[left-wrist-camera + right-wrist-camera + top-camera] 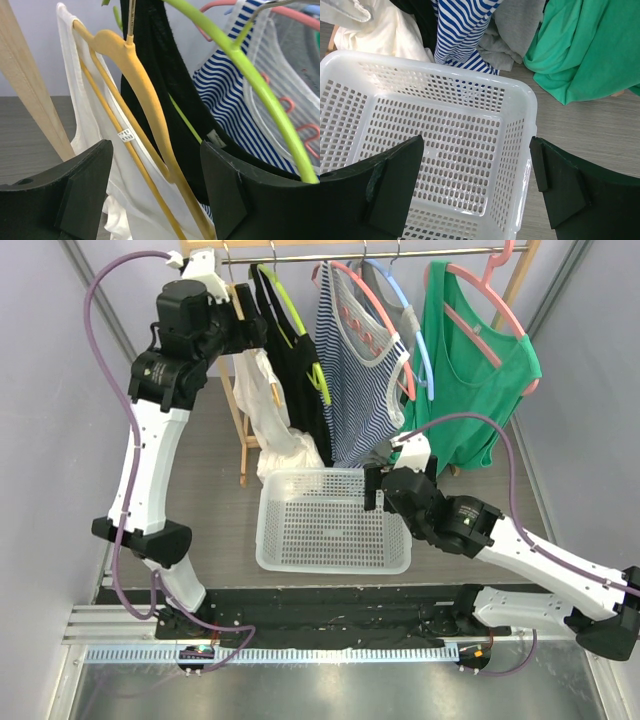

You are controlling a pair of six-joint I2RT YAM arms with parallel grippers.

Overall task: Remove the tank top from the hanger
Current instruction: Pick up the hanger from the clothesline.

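Basket: a white perforated plastic basket (pixel 335 562) stands on the surface in front of the clothes rail, below the hanging garments.
Basket interior: the slotted bottom and walls show bare in the overhead and right wrist views.
Basket rim: the hem of the striped top (pixel 350 380) hangs at the far rim; whether it touches cannot be told.
Task garment: the white tank top (pixel 265 390) hangs at the left end of the rail. One strap lies over the yellow hanger (pixel 135 65) and the body droops toward the basket's far left corner.
Left fingers (pixel 80 190): raised to rail height and spread apart. The yellow hanger's arm and the white fabric lie between them, and no grip is visible.
Right fingers (pixel 390 185): held low over the far right rim of the basket, spread wide, holding nothing.
Neighbouring garments: a black top (pixel 295 370) on a lime hanger (pixel 250 75) is just beside the white one. Then come the striped top, a gray top (pixel 515 25) and a green top (pixel 480 390).
Rail (pixel 330 254): a metal bar on a pale wooden frame (pixel 240 430).
Surface (pixel 200 470): gray wood-grain, with both arm bases mounted along its near edge.
Room: plain lilac walls (pixel 50 390) close in on both sides.
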